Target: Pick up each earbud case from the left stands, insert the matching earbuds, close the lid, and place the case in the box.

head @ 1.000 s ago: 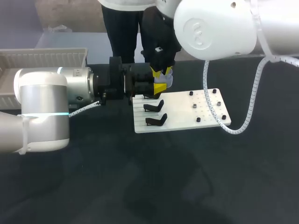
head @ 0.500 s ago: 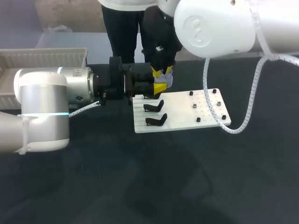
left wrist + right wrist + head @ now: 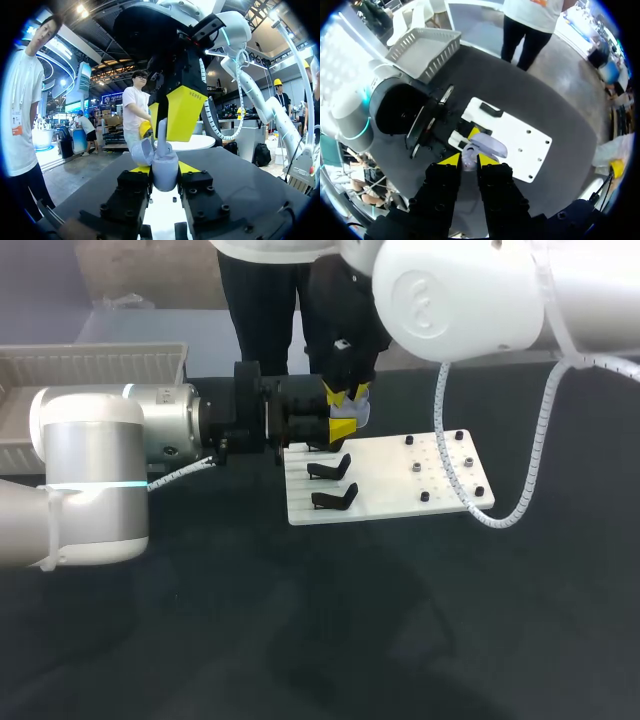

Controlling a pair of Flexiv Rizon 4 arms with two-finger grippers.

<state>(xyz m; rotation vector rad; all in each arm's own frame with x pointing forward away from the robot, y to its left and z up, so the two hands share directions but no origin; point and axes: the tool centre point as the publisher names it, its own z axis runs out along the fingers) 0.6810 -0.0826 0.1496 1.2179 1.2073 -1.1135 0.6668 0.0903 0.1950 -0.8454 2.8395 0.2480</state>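
Gripping the lavender case from both sides, the left gripper is holding it, lid open, over the far left corner of the board. The right gripper is hanging just above, its fingers narrow and pinching an earbud at the case's mouth. Three black stands are sitting on the board's left side, and the box is lying far left.

Dark tabletop, white base plate, small black bolts
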